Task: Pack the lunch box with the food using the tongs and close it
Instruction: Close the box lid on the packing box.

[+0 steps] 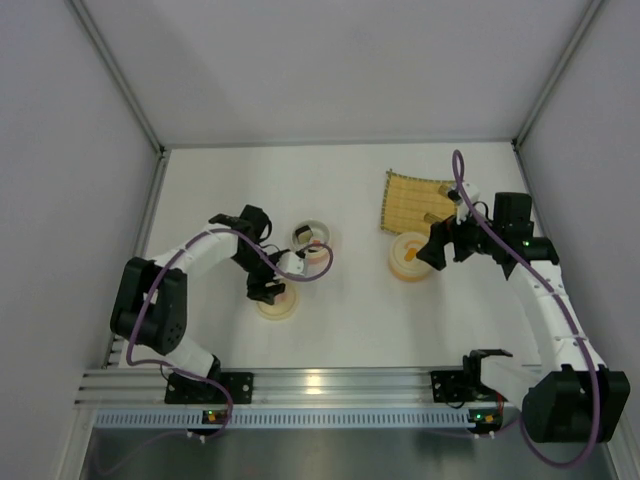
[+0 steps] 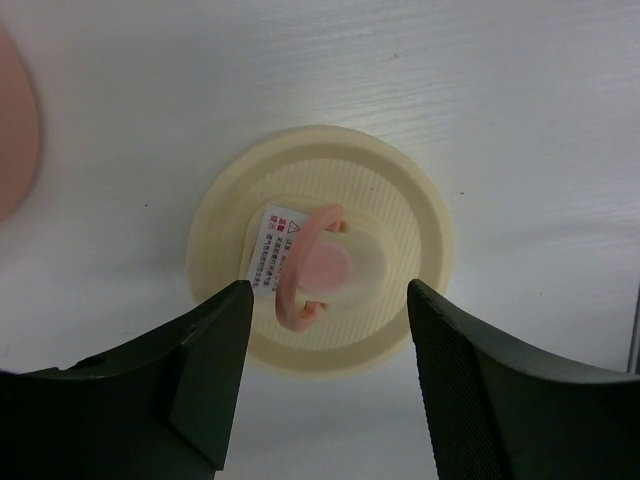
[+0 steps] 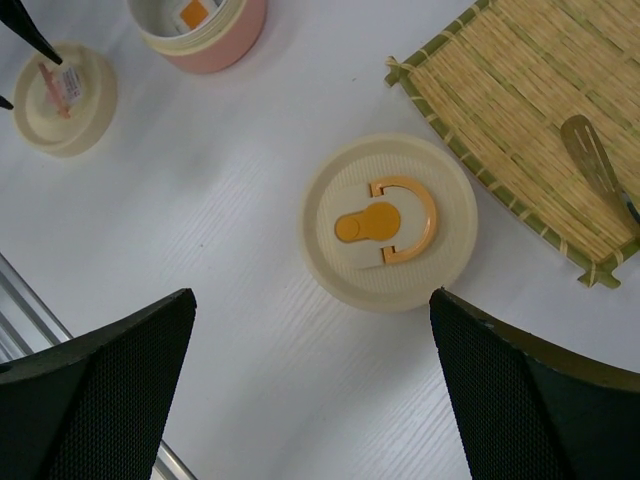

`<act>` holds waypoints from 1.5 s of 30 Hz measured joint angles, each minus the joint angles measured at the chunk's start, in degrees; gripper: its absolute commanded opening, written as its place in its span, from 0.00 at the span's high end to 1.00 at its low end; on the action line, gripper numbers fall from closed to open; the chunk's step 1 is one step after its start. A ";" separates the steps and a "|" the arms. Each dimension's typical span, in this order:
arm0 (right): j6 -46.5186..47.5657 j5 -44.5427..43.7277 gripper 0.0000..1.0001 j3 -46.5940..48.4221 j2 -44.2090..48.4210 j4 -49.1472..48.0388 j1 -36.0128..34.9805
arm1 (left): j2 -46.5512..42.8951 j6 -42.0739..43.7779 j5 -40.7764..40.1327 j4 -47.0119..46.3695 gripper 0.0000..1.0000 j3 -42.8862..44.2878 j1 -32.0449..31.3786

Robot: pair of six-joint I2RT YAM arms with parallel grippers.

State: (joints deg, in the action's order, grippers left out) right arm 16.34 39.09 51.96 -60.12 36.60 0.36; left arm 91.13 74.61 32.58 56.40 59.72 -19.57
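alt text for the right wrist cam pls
Open right gripper hovers over a cream lid with an orange handle on a white table. Bamboo mat with tongs upper right; pink container and a second cream lid upper left.

- tongs (image 3: 592, 158): one tip shows at 3 o'clock, rest cut off by the edge
- lunch box (image 3: 205, 32): cropped at 11 o'clock, contents unclear
- pink shape (image 2: 12, 120), 9 o'clock in the left wrist view: blurred, cropped
- label (image 2: 272, 252): print unreadable

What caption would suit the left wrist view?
Open left gripper over a cream lid with a pink ring handle.
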 measured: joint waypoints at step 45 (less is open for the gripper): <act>-1.03 1.38 0.01 -0.72 4.37 -0.07 0.94 | -9.64 -15.72 -8.24 -19.21 0.86 -13.79 -4.94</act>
State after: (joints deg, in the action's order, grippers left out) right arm 15.31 40.47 51.24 -55.75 36.53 1.30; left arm 81.49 58.89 24.34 37.19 45.93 -24.51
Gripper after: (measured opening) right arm 0.993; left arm 0.179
